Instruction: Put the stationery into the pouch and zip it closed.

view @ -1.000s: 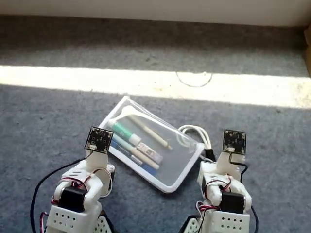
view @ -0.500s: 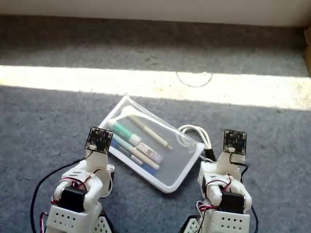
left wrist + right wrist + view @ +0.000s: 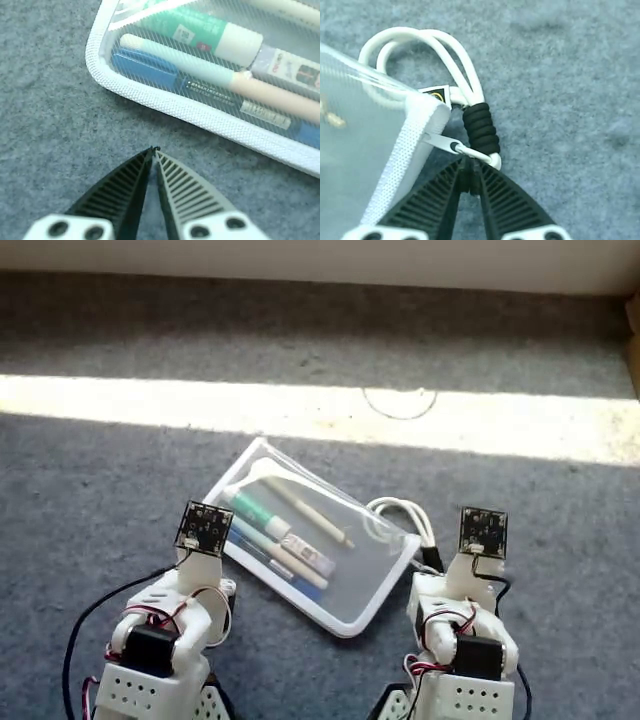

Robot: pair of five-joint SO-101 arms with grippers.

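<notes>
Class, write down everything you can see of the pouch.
The pouch is a clear rectangle with white woven edging, lying slantwise on grey carpet between the arms. Pens and a green-and-white marker show inside. At one corner a metal zip pull carries a white cord loop with a black bead; the right gripper sits shut there.

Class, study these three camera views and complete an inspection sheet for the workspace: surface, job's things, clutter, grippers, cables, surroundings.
Surface: grey carpet, sunlit band across it.
Job's things: clear pouch flat between the arms, pens inside; zip pull at its corner, with white cord and black bead.
Clutter: thin curved strand, unidentifiable.
Grippers: left gripper shut over carpet, short of the pouch edge; right gripper shut at the cord's end, grip uncertain.
Cables: black cable beside the left arm's base.
Surroundings: pale wall beyond the carpet.
</notes>
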